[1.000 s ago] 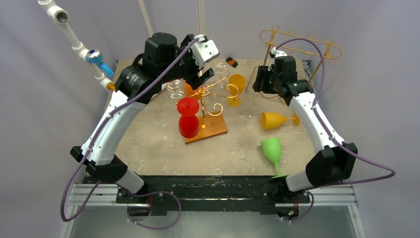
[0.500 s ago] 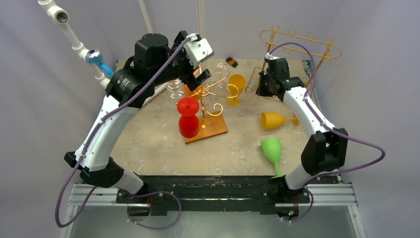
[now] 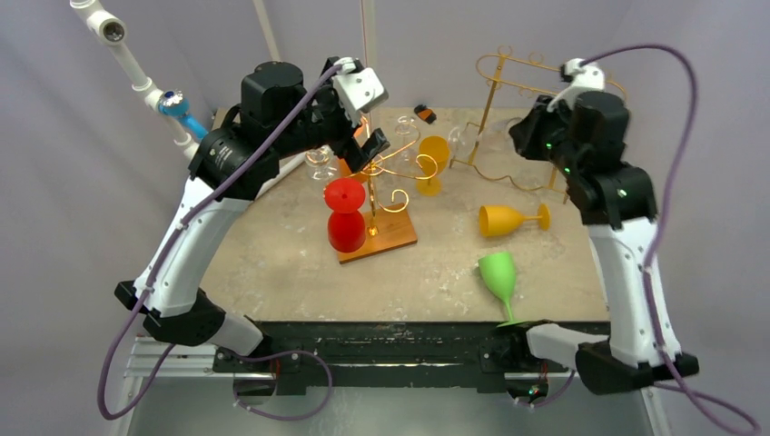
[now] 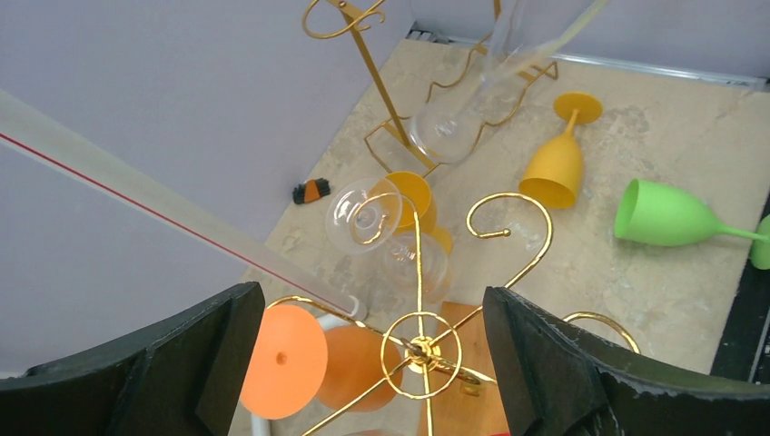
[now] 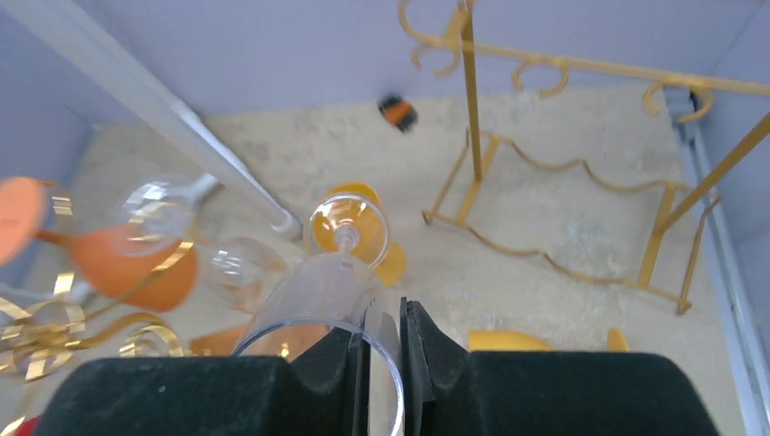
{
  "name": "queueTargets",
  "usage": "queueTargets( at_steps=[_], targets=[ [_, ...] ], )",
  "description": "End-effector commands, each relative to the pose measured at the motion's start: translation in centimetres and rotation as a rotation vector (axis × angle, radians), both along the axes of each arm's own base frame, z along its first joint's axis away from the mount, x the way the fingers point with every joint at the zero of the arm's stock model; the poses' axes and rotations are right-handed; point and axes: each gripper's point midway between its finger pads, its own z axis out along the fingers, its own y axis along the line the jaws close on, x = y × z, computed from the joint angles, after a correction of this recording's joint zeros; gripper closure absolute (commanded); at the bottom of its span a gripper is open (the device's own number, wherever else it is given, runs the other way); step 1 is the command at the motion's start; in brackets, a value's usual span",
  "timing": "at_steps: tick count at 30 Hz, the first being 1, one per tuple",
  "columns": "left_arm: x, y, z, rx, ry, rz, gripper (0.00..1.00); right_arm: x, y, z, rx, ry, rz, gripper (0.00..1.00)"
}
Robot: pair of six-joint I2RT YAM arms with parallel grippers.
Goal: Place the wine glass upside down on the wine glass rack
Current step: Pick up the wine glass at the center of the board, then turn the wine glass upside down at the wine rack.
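Beside the gold rack (image 5: 563, 62), with right gripper (image 5: 386, 313) pinching wine glass (image 5: 309, 282) rim and left gripper (image 4: 372, 354) spread, tip foot upward and feed stem squarely into a slot.

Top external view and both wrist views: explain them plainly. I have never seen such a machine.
Two robot arms are bolted side by side. The wide picture looks down from above and behind: left arm on the left, right arm on the right. The other two come from a camera on each wrist; the black shapes at the bottom are that arm's jaws. On the table stand a gold tree-shaped rack hung with glasses and a second rack behind; a yellow glass and a green glass lie on their sides. The right jaws pinch the rim of a clear wine glass. The left jaws hang open, empty, above the first rack.
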Motion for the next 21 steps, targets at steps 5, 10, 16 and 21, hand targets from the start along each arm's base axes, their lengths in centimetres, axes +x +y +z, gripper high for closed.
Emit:
queueTargets(
  at_steps=[5, 10, 16, 21],
  targets=[
    [-1.2, -2.5, -0.3, -0.110, 0.133, -0.100, 0.00, -8.8, 0.7, 14.3, 0.147, -0.377, 0.128, 1.00],
    [-0.6, -4.2, -0.1, -0.166, 0.167, -0.127, 0.00, -10.6, 4.0, 18.0, 0.262, -0.536, 0.325, 1.00],
    [-0.1, -6.1, 1.6, -0.277, 0.181, -0.168, 0.00, -11.0, 6.1, 19.1, 0.333, -0.608, 0.451, 1.00],
    [1.1, -6.4, 1.7, -0.305, 0.187, -0.159, 0.05, -11.3, 6.9, 19.1, 0.354, -0.613, 0.499, 1.00]
  ],
)
